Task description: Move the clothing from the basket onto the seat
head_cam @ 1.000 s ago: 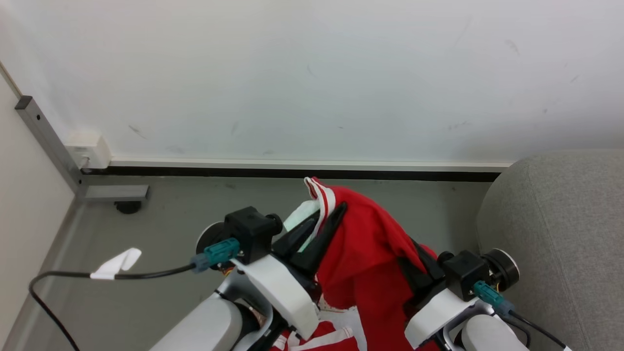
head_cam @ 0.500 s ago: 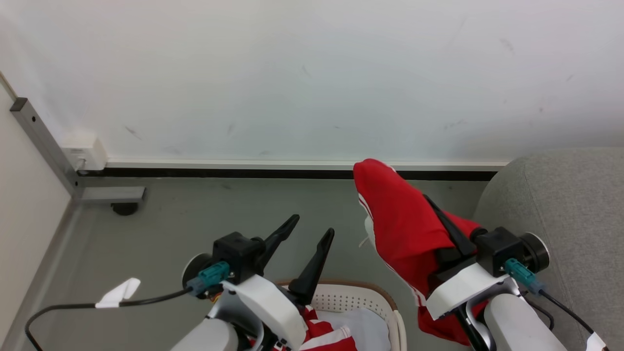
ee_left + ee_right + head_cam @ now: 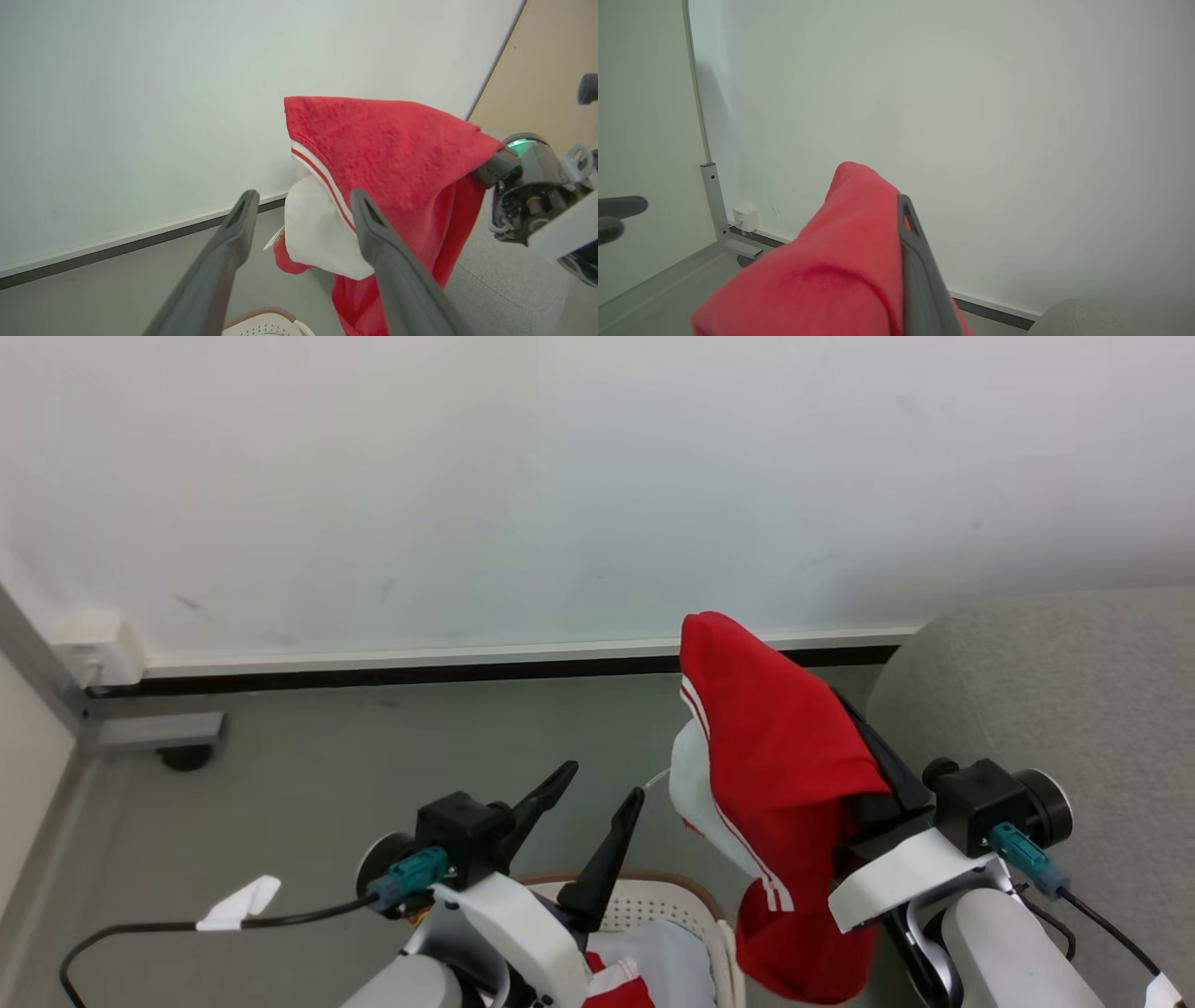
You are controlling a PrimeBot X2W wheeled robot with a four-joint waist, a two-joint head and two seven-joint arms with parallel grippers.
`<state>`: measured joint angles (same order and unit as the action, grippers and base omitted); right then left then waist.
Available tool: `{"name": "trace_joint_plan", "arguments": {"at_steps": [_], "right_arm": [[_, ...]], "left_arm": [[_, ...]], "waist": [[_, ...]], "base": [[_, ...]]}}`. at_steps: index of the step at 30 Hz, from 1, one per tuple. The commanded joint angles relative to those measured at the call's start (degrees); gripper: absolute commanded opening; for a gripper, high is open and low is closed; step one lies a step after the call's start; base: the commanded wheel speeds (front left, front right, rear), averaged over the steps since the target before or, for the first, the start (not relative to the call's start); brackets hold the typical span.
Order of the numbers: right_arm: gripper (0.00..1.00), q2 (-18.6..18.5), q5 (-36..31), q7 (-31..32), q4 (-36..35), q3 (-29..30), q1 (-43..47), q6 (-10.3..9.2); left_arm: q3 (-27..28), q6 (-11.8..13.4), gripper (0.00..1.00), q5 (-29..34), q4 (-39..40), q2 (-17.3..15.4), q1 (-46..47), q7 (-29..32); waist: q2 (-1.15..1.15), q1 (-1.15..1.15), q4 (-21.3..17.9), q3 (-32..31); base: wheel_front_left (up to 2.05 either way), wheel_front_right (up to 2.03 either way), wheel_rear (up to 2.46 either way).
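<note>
A red garment (image 3: 775, 756) with white stripe trim and a white panel hangs from my right gripper (image 3: 836, 709), which is shut on it above the floor, just left of the grey sofa (image 3: 1055, 691). The cloth covers most of that gripper; one dark finger (image 3: 915, 252) shows beside the red garment (image 3: 840, 261). My left gripper (image 3: 604, 780) stands open with nothing in it, above the basket's tan rim (image 3: 677, 882). In the left wrist view the garment (image 3: 397, 144) hangs beyond my open left gripper (image 3: 303, 205). More red clothing (image 3: 611, 991) lies in the basket beside pale cloth (image 3: 672, 957).
A white wall with a dark baseboard (image 3: 420, 672) runs across ahead. A grey metal post foot with a castor (image 3: 159, 737) stands at the far left. A black cable with a white tag (image 3: 238, 905) trails from my left wrist. Grey floor (image 3: 373, 765) lies between basket and wall.
My left gripper let go of the garment and opened, dropping back over the basket. My right gripper carried the garment right, toward the sofa. The head view has turned right.
</note>
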<state>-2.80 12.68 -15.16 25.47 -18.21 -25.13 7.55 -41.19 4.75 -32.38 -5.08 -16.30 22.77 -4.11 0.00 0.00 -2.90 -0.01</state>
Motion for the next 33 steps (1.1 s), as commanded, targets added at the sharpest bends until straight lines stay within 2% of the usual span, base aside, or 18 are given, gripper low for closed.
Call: {"name": "trace_joint_plan", "arguments": {"at_steps": [1, 11, 18, 26, 33], "right_arm": [[0.00, -0.17, -0.31, 0.00, -0.64, 0.33, 0.65, -0.12], [0.00, -0.16, -1.91, 0.01, -2.29, 1.87, 1.61, -0.12], [0.00, -0.14, -4.07, 0.01, -4.14, 4.68, 3.21, -0.12], [0.00, -0.12, -4.92, 0.01, -7.18, 8.63, 3.22, -0.12], [0.00, -0.28, -7.57, 0.46, -8.76, 14.25, -4.41, -0.12]], "left_arm": [[0.00, 0.05, 1.00, -0.29, 0.04, -0.26, -0.80, -0.03], [-0.57, -0.03, 1.00, -0.48, 0.65, 0.14, -0.58, -0.45], [-1.57, -0.46, 1.00, -0.13, 0.75, 0.85, 0.30, -0.36], [-2.45, -1.08, 1.00, 0.60, 1.60, 0.34, 1.97, 0.42], [-2.00, -2.69, 1.00, 2.67, 5.16, -2.43, 8.47, 3.28]], "waist": [[0.00, 0.00, -1.97, 0.26], [0.00, 0.00, -11.73, 1.87], [0.00, 0.00, -16.16, 2.90], [0.00, 0.00, -17.12, 6.53], [0.00, 0.00, -14.94, 17.85]], "base": [[0.00, 0.00, 0.00], [0.00, 0.00, 0.00], [0.00, 0.00, 0.00], [0.00, 0.00, 0.00], [0.00, 0.00, 0.00]]}}
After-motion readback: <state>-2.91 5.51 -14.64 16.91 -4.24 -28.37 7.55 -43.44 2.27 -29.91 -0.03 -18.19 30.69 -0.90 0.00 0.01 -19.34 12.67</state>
